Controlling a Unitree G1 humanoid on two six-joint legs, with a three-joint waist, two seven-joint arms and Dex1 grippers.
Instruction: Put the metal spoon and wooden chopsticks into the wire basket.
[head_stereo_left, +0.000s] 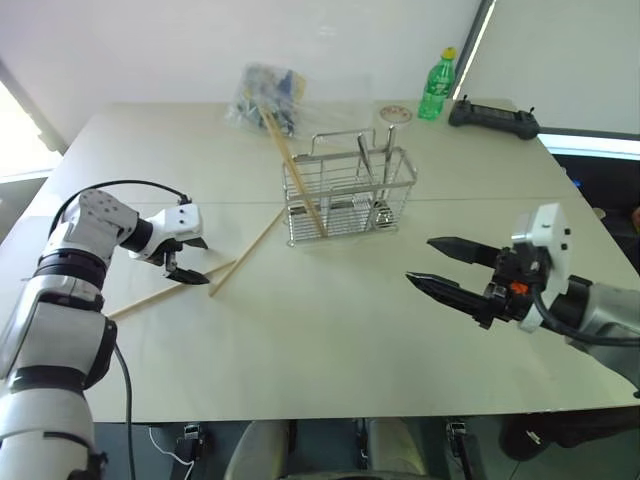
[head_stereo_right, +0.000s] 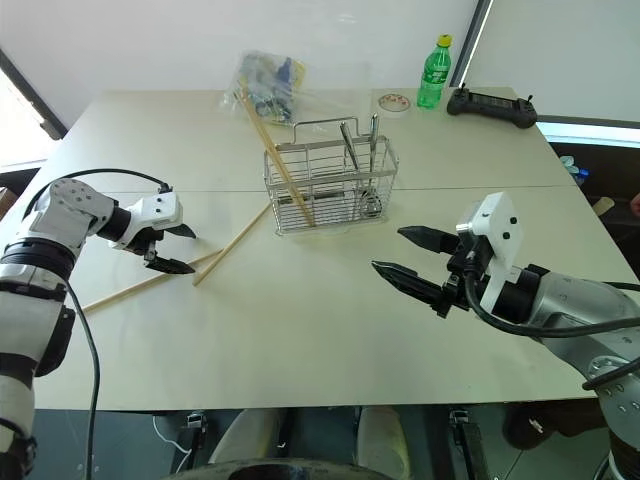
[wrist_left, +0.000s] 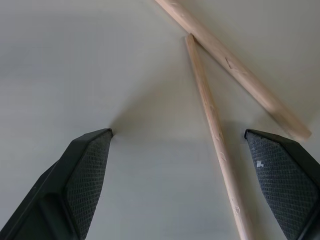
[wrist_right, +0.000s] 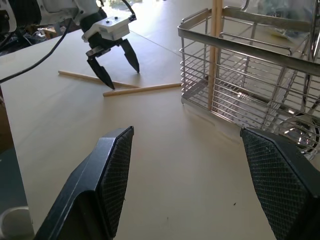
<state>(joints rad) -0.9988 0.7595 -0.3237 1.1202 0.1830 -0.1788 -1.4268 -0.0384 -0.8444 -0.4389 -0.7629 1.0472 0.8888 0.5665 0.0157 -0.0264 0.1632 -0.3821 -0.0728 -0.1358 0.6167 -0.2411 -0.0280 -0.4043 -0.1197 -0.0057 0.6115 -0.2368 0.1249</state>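
Your left pincer (head_stereo_left: 188, 268) stood wide over two pale wooden chopsticks (wrist_left: 215, 130) lying on the matte counter (head_stereo_left: 330, 330); its wrist view showed their grain and the waffled pads (wrist_left: 87, 172). Your right pincer (head_stereo_left: 447, 270) gaped empty. In the chrome wire basket (head_stereo_left: 345, 195) two more chopsticks leaned, and the metal spoon (head_stereo_right: 372, 165) stood inside.

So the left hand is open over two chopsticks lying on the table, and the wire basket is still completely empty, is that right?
Not quite. The wire basket is not empty: the right eye view shows two chopsticks leaning in it and metal cutlery standing in it. The rest holds: the left hand is open over the two chopsticks on the table.
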